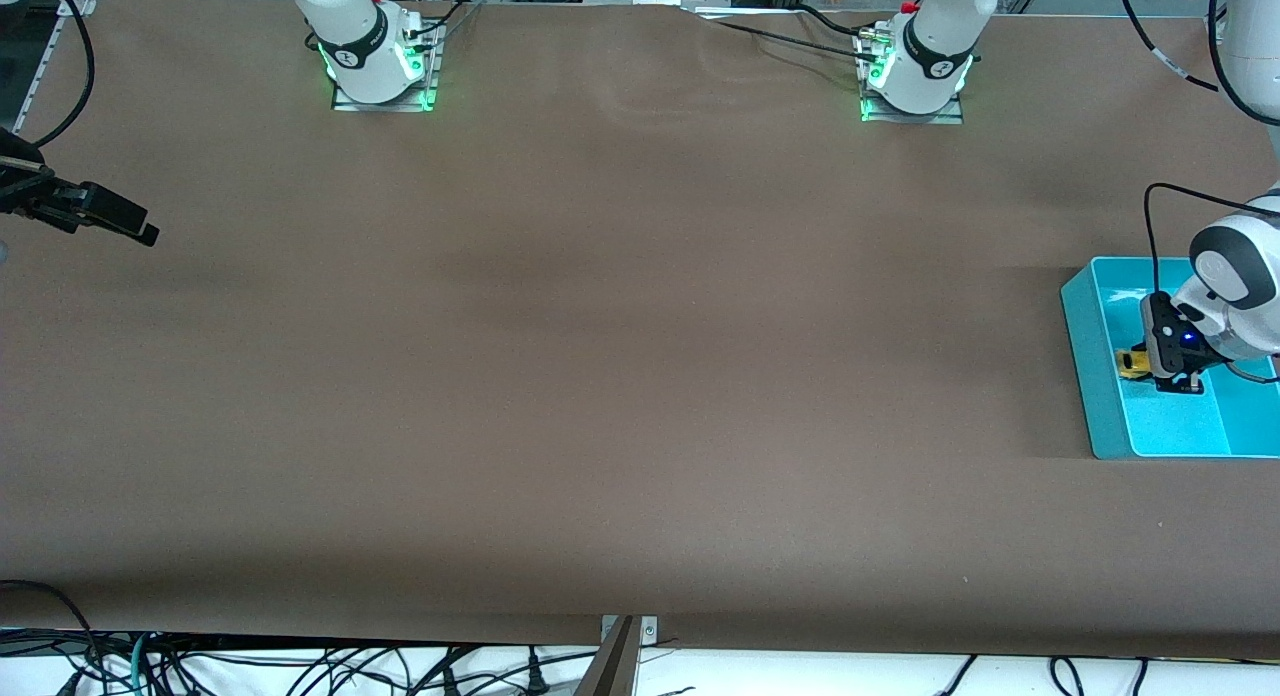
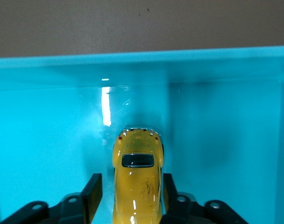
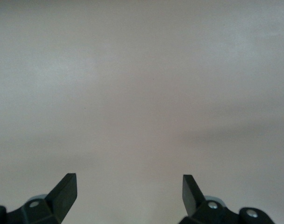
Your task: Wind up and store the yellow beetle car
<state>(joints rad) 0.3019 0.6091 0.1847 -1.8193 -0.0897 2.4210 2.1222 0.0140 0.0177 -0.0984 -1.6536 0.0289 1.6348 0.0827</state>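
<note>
The yellow beetle car [image 2: 137,179] is shown inside the turquoise bin [image 1: 1090,376], resting on the bin floor near the wall that faces the middle of the table, with its rounded body, dark window and glossy roof visible from the left wrist view. It is flanked by the fingers [image 2: 93,191] of the left gripper [image 1: 1180,381], which stand apart from its flanks with a narrow gap visible on each side, so the car is judged released rather than clamped. The car is judged light, rigid and small, with a smooth, curved painted shell that would be slippery under a pinch. The straight lower flanks between the wheels are judged the best place to be gripped, since the domed roof would let the pads slide off. Little force would be needed, and the wheels are likely to let it roll if nudged along its length. Some dark scuffing is seen on the roof.

The bin is placed at the left arm's end of the table [image 1: 640,376], close to that edge and about midway between the robots' edge and the camera's edge. Storing is judged essentially done.

The right gripper [image 1: 105,216] is held with fingers spread wide and empty over bare brown surface at the right arm's end of the table, where that arm waits.
</note>
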